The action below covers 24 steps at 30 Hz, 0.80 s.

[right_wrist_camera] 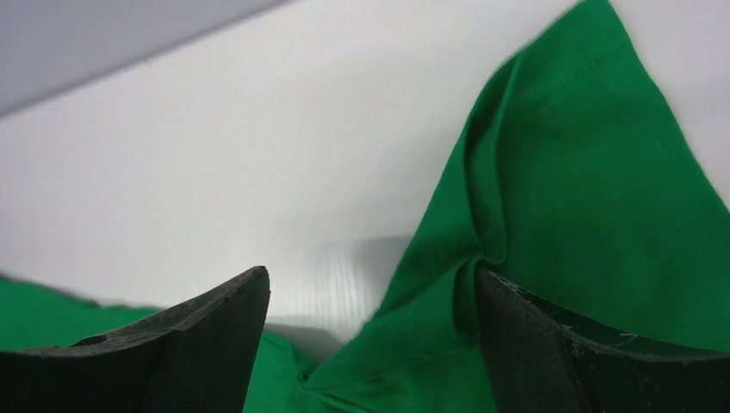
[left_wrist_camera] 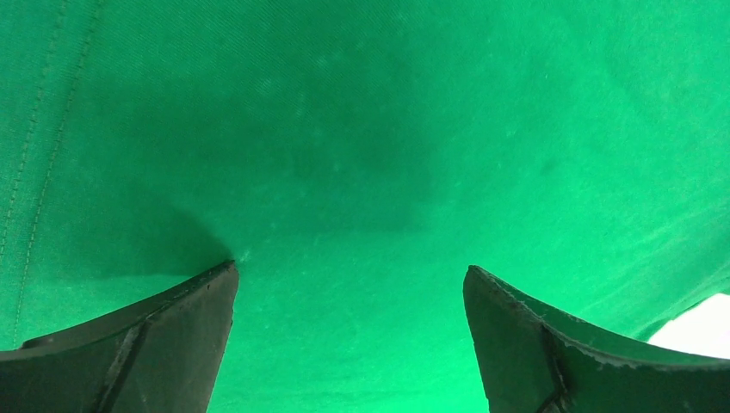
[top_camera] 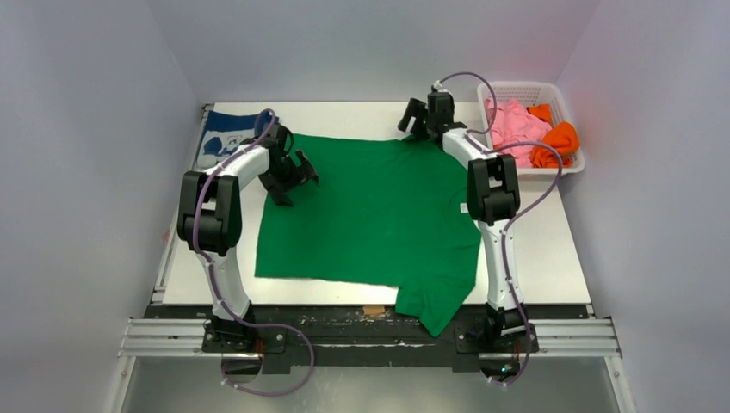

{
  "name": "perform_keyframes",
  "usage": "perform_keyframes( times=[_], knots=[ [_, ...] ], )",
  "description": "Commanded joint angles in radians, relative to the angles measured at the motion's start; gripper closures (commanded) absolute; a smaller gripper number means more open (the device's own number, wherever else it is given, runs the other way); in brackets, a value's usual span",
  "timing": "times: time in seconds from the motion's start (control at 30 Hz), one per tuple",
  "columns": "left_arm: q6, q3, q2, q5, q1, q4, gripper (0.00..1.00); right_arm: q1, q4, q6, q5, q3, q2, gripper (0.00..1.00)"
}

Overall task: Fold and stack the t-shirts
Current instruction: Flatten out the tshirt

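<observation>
A bright green t-shirt lies spread flat on the white table, one sleeve hanging over the near edge. My left gripper hovers open over the shirt's upper left part; its view shows only green cloth between the spread fingers. My right gripper is open at the shirt's far edge. In its view a raised fold of green cloth touches the right finger. A folded navy blue t-shirt with a white print lies at the back left.
A white basket at the back right corner holds a pink t-shirt and an orange one. Grey walls close in the table on three sides. A metal rail carries both arm bases at the near edge.
</observation>
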Motion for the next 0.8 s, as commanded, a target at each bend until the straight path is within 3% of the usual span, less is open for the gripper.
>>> perform_keyframes(
  times=[0.0,0.13,0.23,0.37,0.57,0.77],
  knots=[
    [0.020,0.005,-0.023,-0.028,-0.002,-0.014,0.00,0.010,0.148,0.141,-0.067,0.220,0.102,0.16],
    [0.009,0.010,-0.031,-0.030,-0.003,-0.015,0.00,0.020,0.028,0.221,0.124,0.377,0.153,0.16],
    [0.007,0.016,-0.039,-0.046,-0.003,-0.018,0.00,0.020,0.027,0.237,0.244,0.321,0.097,0.16],
    [0.012,0.026,-0.048,-0.070,-0.003,-0.039,0.00,0.020,-0.008,0.177,0.225,0.216,-0.013,0.15],
    [0.014,0.009,-0.083,-0.082,-0.017,-0.059,0.00,0.022,-0.158,0.020,0.208,-0.144,-0.287,0.13],
    [0.010,0.008,-0.076,-0.092,-0.041,-0.104,0.00,0.022,-0.305,0.011,0.206,-0.469,-0.484,0.13]
  ],
)
